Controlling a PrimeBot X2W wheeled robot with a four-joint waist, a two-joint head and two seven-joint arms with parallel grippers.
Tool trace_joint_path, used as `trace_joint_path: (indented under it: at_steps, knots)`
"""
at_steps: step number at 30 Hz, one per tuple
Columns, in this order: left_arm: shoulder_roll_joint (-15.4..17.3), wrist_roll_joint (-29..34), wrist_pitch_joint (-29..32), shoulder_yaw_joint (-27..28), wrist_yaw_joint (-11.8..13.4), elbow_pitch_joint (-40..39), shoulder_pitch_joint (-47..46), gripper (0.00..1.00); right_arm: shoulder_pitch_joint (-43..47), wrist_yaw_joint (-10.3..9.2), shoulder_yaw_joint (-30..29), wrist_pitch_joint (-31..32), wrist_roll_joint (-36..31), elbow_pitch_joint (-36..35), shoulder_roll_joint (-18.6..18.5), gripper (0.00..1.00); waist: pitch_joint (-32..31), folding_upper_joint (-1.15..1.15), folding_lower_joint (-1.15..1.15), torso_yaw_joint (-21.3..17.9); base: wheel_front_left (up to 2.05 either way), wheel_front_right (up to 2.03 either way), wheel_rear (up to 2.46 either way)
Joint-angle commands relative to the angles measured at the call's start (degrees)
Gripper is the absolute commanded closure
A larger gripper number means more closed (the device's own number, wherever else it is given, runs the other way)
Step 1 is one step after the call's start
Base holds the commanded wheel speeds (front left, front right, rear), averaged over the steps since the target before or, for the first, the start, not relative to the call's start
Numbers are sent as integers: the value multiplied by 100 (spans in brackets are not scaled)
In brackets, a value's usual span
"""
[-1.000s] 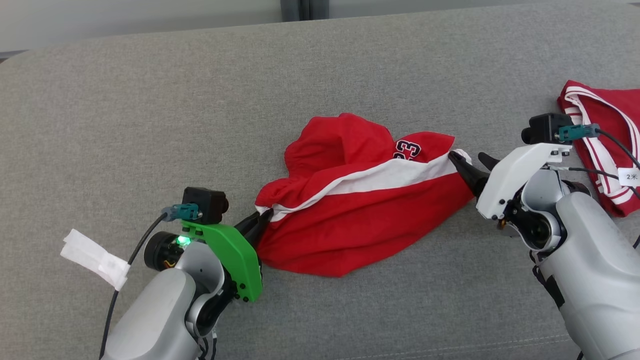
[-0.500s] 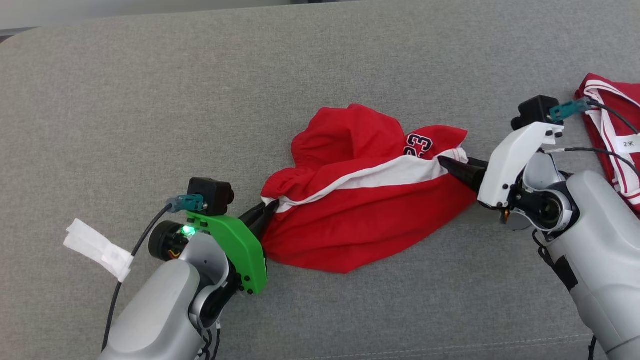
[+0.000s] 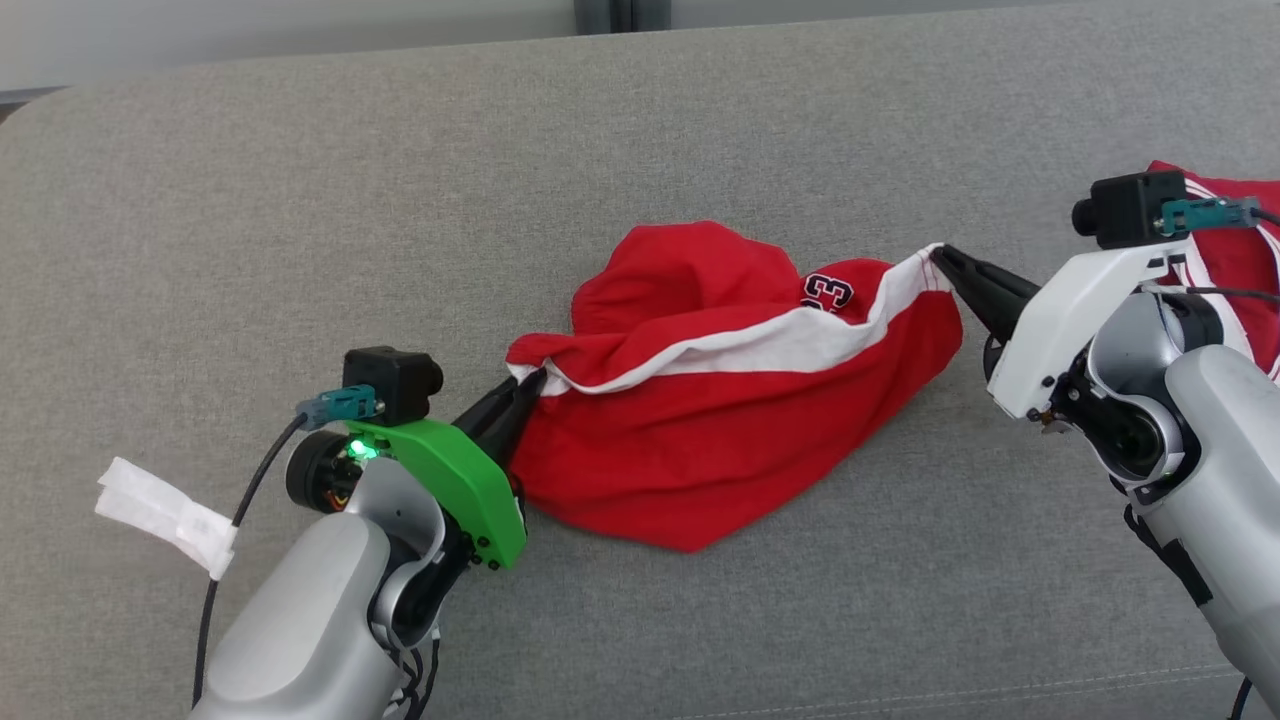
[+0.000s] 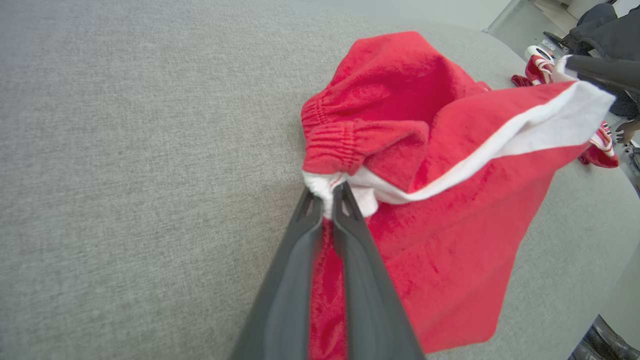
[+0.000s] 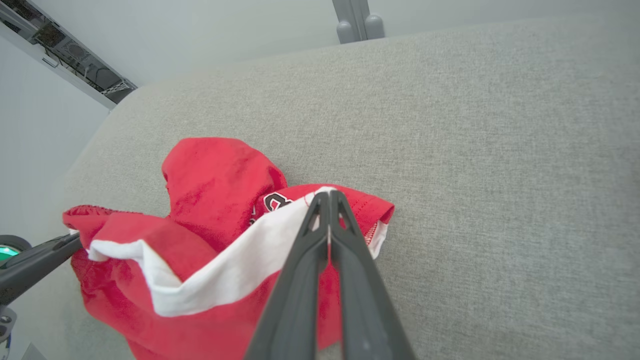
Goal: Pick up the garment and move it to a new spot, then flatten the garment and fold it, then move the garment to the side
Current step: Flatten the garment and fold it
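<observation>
Two clenched grips held the one red garment [image 3: 720, 440], left end effector [image 3: 533, 380] and right end effector [image 3: 942, 254]; one striped garment [image 3: 1228, 255] lay nearby.

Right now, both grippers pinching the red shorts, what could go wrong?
The right gripper holds only the white stripe's corner, so it could slip. The shorts lie bunched between it and the left gripper; lifting may twist them. The right arm's cable crosses another red garment and might snag it.
</observation>
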Motion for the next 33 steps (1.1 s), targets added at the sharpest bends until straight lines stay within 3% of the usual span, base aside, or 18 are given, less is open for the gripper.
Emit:
trace_joint_path:
  at_steps: [1,12,19,27,33]
  knots:
    - [-12,-14,-140,74,28,-59,-13,100,77,2,-9,-177,-51,-113,-34,100,-50,0,0,-15,0,0,0]
    - [-166,-409,-813,407,-4,-787,-166,100,326,2,-436,-1418,-551,-946,-246,100,-245,0,0,-97,0,0,0]
    - [-270,-641,-684,460,-7,-994,-621,100,220,2,-751,-1500,-626,-1131,-127,100,-1,0,0,-181,0,0,0]
    - [-241,-719,-564,734,-13,-566,-1933,100,-1087,2,-664,-1557,-517,-614,385,100,899,0,0,-550,0,0,0]
    - [67,-538,-735,1036,-21,-121,-3461,100,-2798,2,-604,-2205,-890,265,859,100,1686,0,0,-911,0,0,0]
